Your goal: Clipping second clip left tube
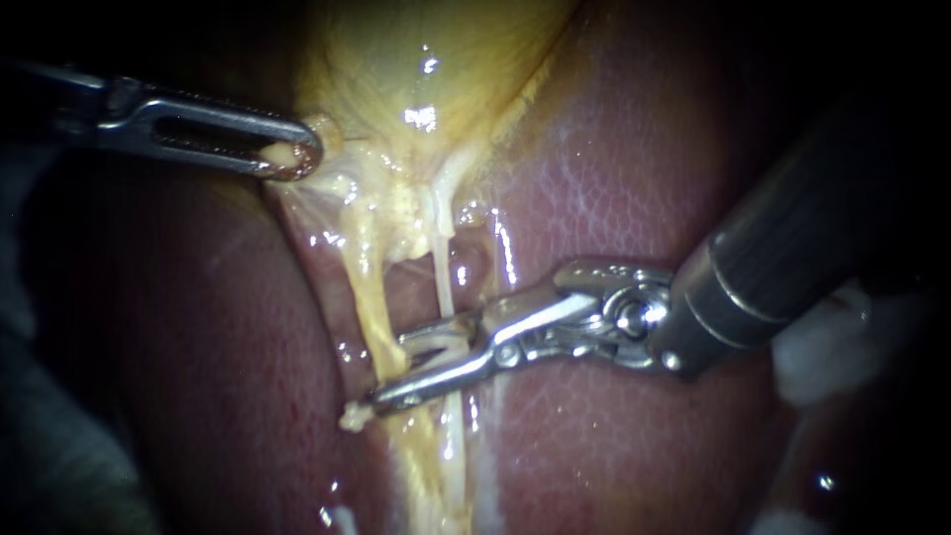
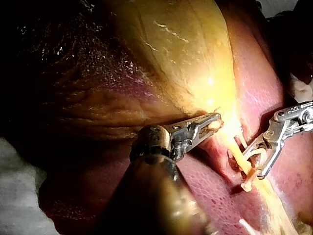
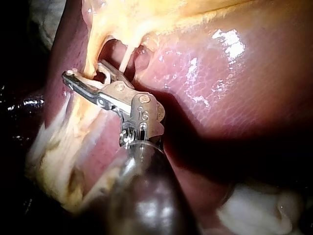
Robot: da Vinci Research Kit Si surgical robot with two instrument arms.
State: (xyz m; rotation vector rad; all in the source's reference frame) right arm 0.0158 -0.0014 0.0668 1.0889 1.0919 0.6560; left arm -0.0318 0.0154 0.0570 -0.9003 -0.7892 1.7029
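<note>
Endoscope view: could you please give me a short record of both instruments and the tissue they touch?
left instrument: jaws shut on the gallbladder at its lower edge
right instrument: jaws open, gap showing
thin tube: runs behind the right jaws
yellow tube: left of the thin tube, at the right jaws' tips
liver: on both sides of the tubes

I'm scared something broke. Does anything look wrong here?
Nothing stands out. The left instrument grips the gallbladder, the right instrument holds open jaws around the left tube, and the liver looks whole, with nothing spilled.
</note>
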